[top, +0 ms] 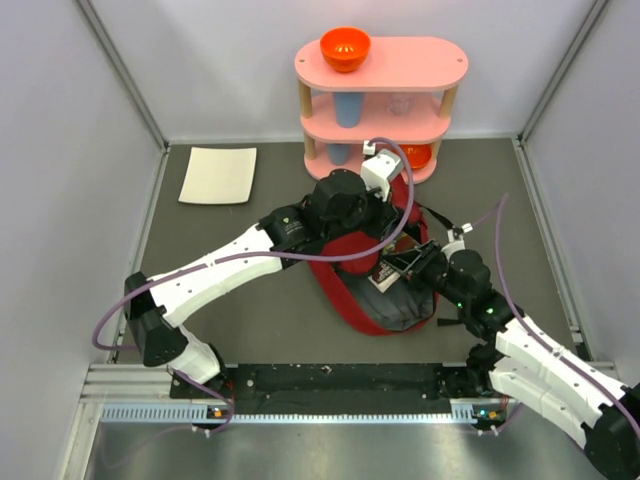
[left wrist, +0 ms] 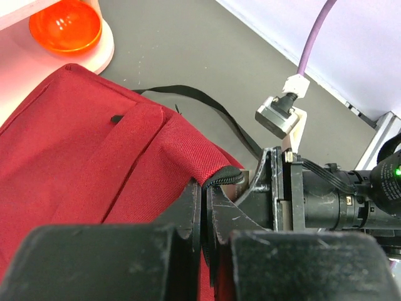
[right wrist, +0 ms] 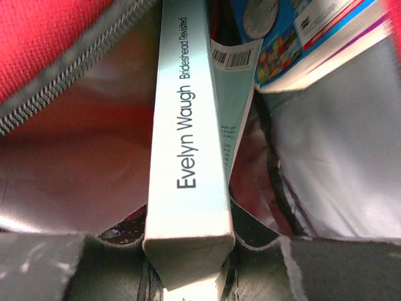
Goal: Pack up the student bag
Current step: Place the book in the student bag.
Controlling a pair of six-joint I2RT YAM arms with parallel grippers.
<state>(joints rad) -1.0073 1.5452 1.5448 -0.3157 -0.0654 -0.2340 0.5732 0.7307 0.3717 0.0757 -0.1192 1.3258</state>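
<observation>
Two arms busy: left gripper [left wrist: 203, 207] pinches the floppy student bag [top: 345, 292] by its zipper rim on the table [top: 250, 215], while right gripper [right wrist: 188, 257] clamps a stiff paperback [right wrist: 187, 125] inside the mouth. Soft fabric probably sags if released.

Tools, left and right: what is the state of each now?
Left tool: closed on the edge of the bag.
Right tool: holding a book inside the bag.
</observation>
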